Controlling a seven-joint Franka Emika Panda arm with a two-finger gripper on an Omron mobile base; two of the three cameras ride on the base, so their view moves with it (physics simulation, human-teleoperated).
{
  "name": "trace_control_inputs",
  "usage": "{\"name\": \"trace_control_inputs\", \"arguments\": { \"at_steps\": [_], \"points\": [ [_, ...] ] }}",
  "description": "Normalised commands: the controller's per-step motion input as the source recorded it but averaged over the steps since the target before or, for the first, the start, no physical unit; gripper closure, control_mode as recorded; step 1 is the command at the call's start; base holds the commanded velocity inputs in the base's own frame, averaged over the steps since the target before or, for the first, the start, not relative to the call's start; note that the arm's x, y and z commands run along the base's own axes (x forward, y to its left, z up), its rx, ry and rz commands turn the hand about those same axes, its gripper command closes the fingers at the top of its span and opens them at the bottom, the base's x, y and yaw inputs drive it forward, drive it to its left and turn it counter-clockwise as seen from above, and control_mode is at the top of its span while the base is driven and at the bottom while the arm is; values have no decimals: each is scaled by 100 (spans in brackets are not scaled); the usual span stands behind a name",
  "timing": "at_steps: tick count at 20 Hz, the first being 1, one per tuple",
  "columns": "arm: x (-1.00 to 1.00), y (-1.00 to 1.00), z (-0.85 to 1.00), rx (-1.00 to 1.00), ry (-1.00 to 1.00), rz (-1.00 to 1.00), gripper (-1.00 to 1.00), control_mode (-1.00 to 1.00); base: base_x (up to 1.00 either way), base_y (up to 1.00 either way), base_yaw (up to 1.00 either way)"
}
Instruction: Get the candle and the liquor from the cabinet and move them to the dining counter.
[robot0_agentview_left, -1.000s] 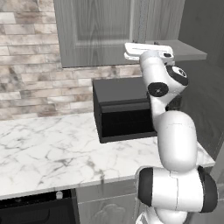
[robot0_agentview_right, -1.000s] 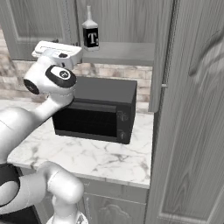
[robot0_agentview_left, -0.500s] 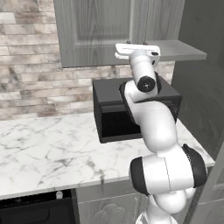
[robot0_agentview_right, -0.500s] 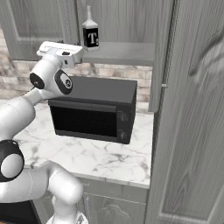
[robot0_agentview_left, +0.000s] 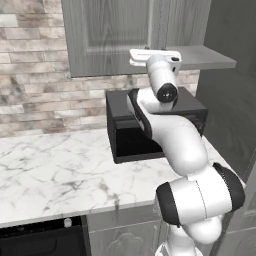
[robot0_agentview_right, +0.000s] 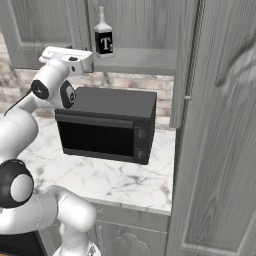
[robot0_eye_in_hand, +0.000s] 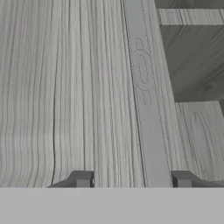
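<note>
The liquor (robot0_agentview_right: 103, 37), a pale bottle with a dark label and a clear slim neck, stands upright on the bottom shelf (robot0_agentview_right: 145, 59) of the grey cabinet, at its left front. My white hand (robot0_agentview_right: 67, 54) is just left of and slightly below the bottle, at the shelf's edge. In the left base view the hand (robot0_agentview_left: 154, 55) is at the front edge of the grey shelf. My gripper (robot0_eye_in_hand: 131, 180) is open, with grey wood grain close in front of it and nothing between the fingers. The candle and the dining counter are out of view.
A black microwave (robot0_agentview_right: 107, 125) sits on the marble worktop (robot0_agentview_left: 55, 175) under the cabinet, right below my arm. An open cabinet door (robot0_agentview_right: 220, 130) stands tall at the right. A brick wall (robot0_agentview_left: 35, 95) backs the worktop.
My hand has shifted slightly left under the cabinet's edge, and the arm's upper links have swung over beneath it. The bottle has not moved.
</note>
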Motion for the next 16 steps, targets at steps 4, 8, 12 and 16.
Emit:
{"name": "trace_control_inputs", "arguments": {
  "at_steps": [4, 8, 12, 16],
  "points": [
    [22, 8, 7, 0, 8, 6, 100, -100, 0, 0, 0],
    [18, 8, -1, 0, 11, 2, 100, -100, 0, 0, 0],
    [0, 0, -2, 0, 5, 0, 100, -100, 0, 0, 0],
    [0, 4, 0, 0, 2, 0, 100, -100, 0, 0, 0]
  ]
}}
